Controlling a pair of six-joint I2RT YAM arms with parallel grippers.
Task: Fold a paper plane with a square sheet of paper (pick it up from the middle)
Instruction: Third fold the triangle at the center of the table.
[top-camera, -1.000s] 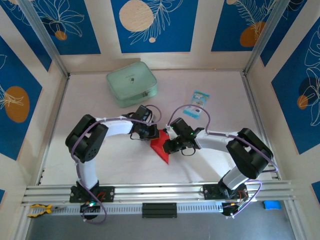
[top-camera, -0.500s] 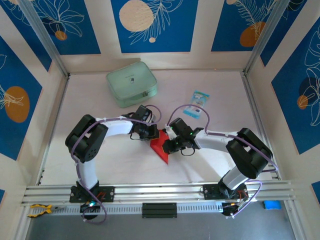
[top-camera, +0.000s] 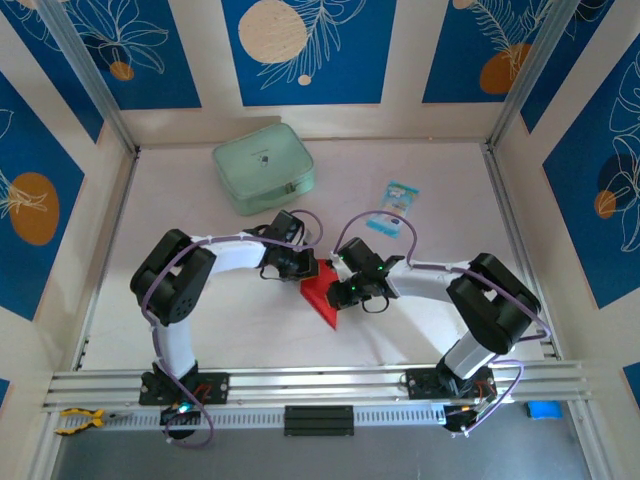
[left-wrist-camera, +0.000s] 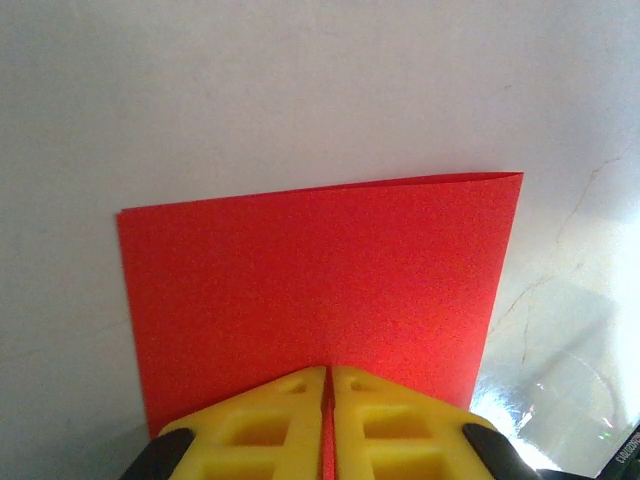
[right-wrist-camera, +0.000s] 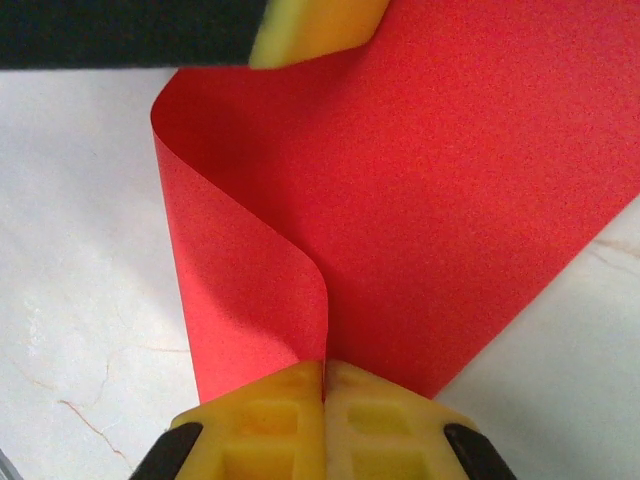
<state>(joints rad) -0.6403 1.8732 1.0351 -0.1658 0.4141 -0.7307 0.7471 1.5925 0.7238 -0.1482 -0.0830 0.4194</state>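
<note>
Red square sheet of paper (top-camera: 322, 298) folded over at table (top-camera: 200, 330) centre (one flap curled loosely), left gripper (left-wrist-camera: 328, 378) shut and pressing down on top of it, right gripper (right-wrist-camera: 323, 370) clamped on it at three o'clock.

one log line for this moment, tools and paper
left tool: shut, pressing down on red paper | right tool: shut on red paper | red paper: curled over

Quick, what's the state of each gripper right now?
Left gripper: closed, pressing the red sheet down from above.
Right gripper: closed, pinching the same sheet where it curls over.
</note>
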